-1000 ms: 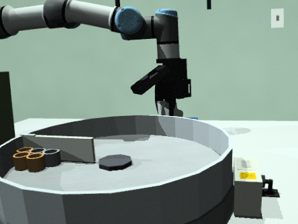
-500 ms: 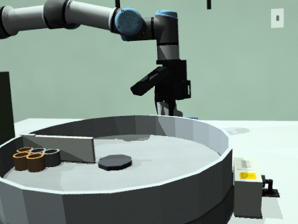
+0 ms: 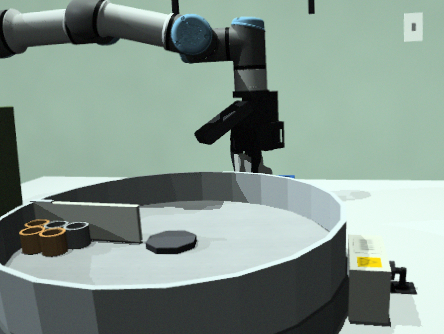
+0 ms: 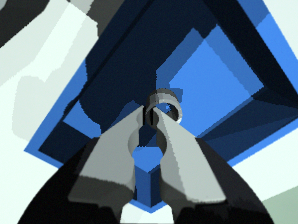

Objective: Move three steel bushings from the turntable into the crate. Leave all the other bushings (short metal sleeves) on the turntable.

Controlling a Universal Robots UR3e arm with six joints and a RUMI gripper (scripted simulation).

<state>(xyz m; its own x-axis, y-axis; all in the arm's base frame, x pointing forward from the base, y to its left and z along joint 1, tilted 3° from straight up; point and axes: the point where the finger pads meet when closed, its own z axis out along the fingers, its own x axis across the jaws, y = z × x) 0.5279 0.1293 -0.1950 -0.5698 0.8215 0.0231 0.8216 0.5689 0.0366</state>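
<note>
My gripper [image 3: 248, 161] hangs behind the far rim of the turntable [image 3: 165, 250]. In the wrist view the gripper [image 4: 151, 114] is shut on the wall of a steel bushing [image 4: 165, 104], a short grey ring. It hangs above the open blue crate [image 4: 200, 85]. Only a sliver of the crate [image 3: 286, 176] shows over the rim in the exterior view. On the turntable's left, against a grey divider wall [image 3: 92, 220], stand two steel bushings [image 3: 77, 234] and three orange-brown bushings [image 3: 52, 241] in a tight cluster.
A dark octagonal hub [image 3: 171, 241] sits at the turntable's centre. A grey box with a yellow label [image 3: 369, 277] stands at the turntable's right. The turntable has a high rim all round.
</note>
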